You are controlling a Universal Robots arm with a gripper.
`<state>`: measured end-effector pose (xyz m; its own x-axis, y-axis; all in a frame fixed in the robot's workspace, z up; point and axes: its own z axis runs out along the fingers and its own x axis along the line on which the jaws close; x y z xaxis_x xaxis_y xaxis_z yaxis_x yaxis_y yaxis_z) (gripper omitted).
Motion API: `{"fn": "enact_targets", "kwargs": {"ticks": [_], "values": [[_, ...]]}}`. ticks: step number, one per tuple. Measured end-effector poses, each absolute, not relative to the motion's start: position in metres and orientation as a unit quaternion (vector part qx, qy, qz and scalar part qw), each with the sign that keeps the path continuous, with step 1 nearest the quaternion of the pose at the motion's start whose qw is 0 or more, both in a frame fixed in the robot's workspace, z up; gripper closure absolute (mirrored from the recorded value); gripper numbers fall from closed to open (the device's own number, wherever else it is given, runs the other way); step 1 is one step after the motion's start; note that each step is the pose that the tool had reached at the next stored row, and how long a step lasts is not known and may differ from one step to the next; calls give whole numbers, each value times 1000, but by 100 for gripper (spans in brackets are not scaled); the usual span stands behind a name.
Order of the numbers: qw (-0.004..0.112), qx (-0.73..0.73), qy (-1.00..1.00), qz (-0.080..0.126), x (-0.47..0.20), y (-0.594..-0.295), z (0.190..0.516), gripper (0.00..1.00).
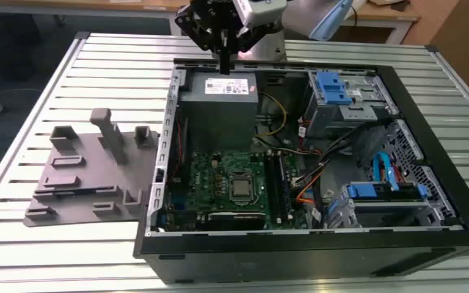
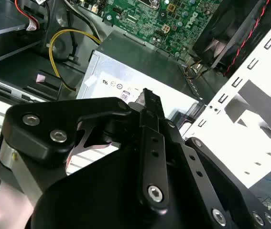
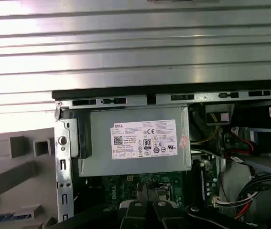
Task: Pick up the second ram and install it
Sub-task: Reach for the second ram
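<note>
A slatted metal bench (image 1: 55, 73) carries an open computer case (image 1: 430, 244) and a grey fixture (image 1: 80, 189). In the exterior view the arm (image 1: 300, 15) comes in from the far edge with its wrist turned so the gripper (image 1: 225, 66) points straight down. The gripper's fingers are drawn together with nothing seen between them. Directly under the gripper sits the power supply (image 1: 218, 107), and the motherboard (image 1: 218, 177) lies beyond it, nearer the camera. The fixture is well apart from the gripper, towards the exterior view's left.

In the second wrist view the gripper (image 2: 147, 98) hangs above the power supply (image 2: 140, 62), clear of it, with the motherboard (image 2: 173, 19) farther off.

In the first wrist view the gripper (image 3: 147, 210) is over the power supply (image 3: 135, 162). A thin bluish strip, apparently the second ram (image 3: 4, 218), rests on the fixture (image 3: 11, 171), well away from the gripper.
</note>
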<state>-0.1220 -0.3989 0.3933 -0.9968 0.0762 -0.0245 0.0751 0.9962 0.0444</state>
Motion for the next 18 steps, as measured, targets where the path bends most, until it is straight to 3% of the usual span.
{"fn": "enact_targets", "kwargs": {"ticks": [18], "values": [[13, 38, 999, 22, -147, -399, 393, 93]]}}
